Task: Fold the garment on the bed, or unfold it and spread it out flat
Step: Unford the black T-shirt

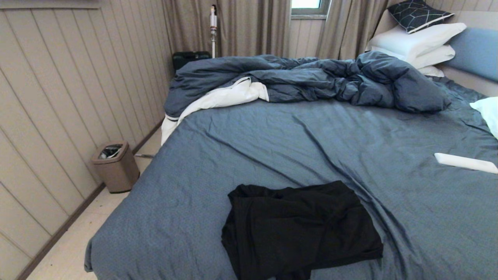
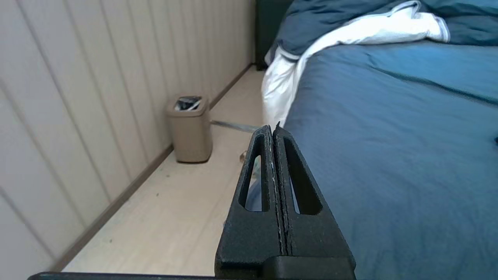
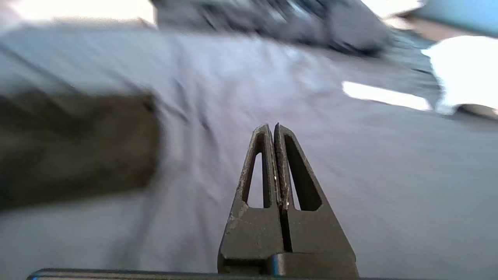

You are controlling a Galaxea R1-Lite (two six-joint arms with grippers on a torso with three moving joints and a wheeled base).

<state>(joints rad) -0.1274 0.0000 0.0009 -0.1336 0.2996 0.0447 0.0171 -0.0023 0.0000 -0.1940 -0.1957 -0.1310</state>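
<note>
The garment (image 1: pixel 301 229), a roughly folded black rectangle, lies at 6 o'clock on the bed (image 1: pixel 272 144), with the rumpled duvet (image 1: pixel 311 77) at 12. The left gripper (image 2: pixel 273 130) and the right gripper (image 3: pixel 272 129) both have jaws pressed together, empty, over the bed's near edge.

Black garment (image 1: pixel 299 229), slate-blue bed (image 1: pixel 249 155), dark blue duvet (image 1: pixel 311 79).
</note>
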